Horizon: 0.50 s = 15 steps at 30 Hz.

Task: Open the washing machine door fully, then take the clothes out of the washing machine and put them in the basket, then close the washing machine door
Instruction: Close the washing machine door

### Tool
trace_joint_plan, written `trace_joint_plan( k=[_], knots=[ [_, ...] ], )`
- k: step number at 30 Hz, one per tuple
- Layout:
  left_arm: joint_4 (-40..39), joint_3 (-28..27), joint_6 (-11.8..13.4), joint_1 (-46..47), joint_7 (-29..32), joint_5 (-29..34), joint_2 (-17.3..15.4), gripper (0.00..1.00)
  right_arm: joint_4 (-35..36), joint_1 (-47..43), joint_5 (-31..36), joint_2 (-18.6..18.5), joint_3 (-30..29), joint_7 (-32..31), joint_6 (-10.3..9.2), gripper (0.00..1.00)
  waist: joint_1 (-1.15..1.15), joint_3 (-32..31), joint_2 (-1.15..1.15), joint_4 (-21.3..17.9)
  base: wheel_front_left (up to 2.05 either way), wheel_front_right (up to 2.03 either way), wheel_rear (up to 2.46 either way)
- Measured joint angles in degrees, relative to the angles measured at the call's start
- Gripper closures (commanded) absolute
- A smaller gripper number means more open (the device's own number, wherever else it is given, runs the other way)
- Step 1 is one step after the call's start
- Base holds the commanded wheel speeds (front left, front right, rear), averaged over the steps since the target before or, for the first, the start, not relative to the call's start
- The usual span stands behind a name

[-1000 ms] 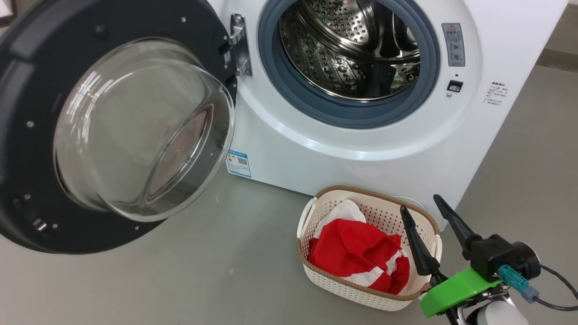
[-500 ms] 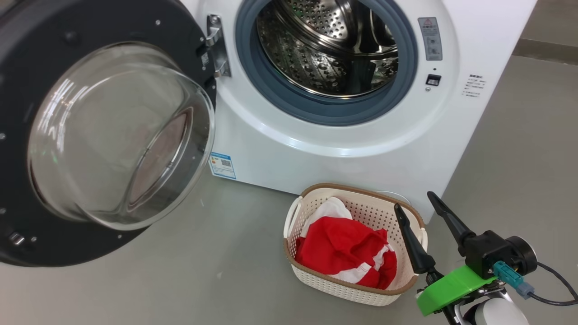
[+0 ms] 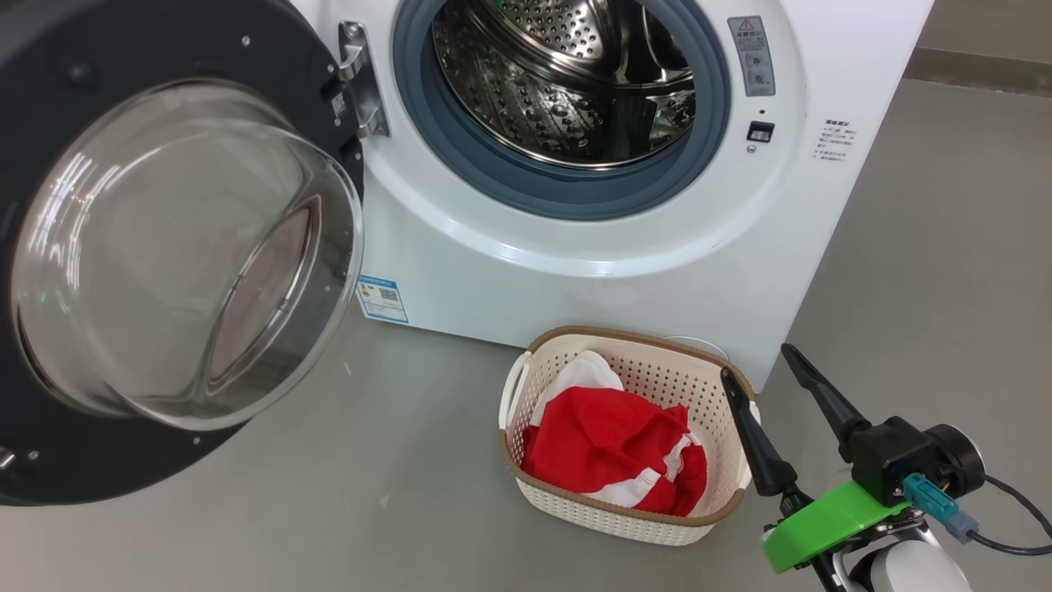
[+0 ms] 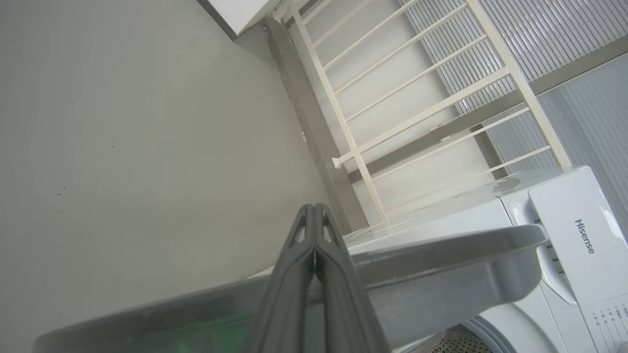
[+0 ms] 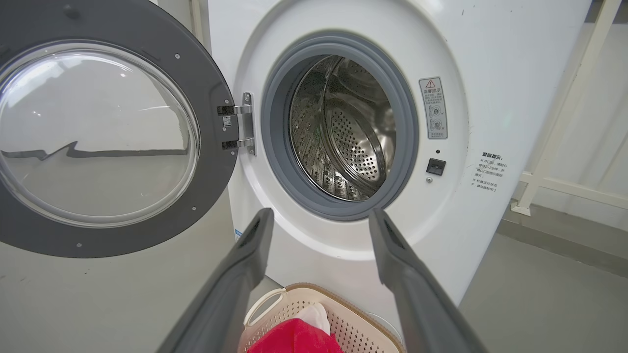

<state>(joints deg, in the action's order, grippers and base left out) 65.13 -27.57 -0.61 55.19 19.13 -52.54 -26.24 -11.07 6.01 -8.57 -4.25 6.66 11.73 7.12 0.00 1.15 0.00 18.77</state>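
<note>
The washing machine door (image 3: 164,49) hangs wide open at the left, its glass bowl bulging toward me. The white washing machine (image 3: 575,279) shows a bare steel drum (image 3: 567,82). In front of it on the floor stands the basket (image 3: 625,526) with the red and white clothes (image 3: 608,448) inside. My right gripper (image 3: 757,362) is open and holds nothing, just right of the basket and pointing at the machine (image 5: 471,59). In its wrist view the right gripper (image 5: 320,213) frames the drum (image 5: 343,137). My left gripper (image 4: 314,208) is shut and empty, against the door's grey edge (image 4: 441,264).
Grey floor (image 3: 394,493) spreads around the basket and under the door. A white railing (image 4: 417,98) and a wall stand behind the machine. A cable (image 3: 1011,534) trails from my right wrist.
The whole head picture has slid left, so the camera has moved. My right gripper stays open beside the basket. Door, basket and clothes look unchanged.
</note>
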Motion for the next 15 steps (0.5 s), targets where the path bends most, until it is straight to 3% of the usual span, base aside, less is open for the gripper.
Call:
trace_joint_plan(
  k=[15],
  knots=[
    [-1.0, 0.2, -3.4, -0.2, 10.3, -3.1, 0.3, 1.00, -0.1, -0.4, 0.0, 0.4, 0.2, 0.1, 0.00, 0.00, 0.00, -0.7, 0.00, 1.6, 0.00, 0.00, 0.00]
  ],
)
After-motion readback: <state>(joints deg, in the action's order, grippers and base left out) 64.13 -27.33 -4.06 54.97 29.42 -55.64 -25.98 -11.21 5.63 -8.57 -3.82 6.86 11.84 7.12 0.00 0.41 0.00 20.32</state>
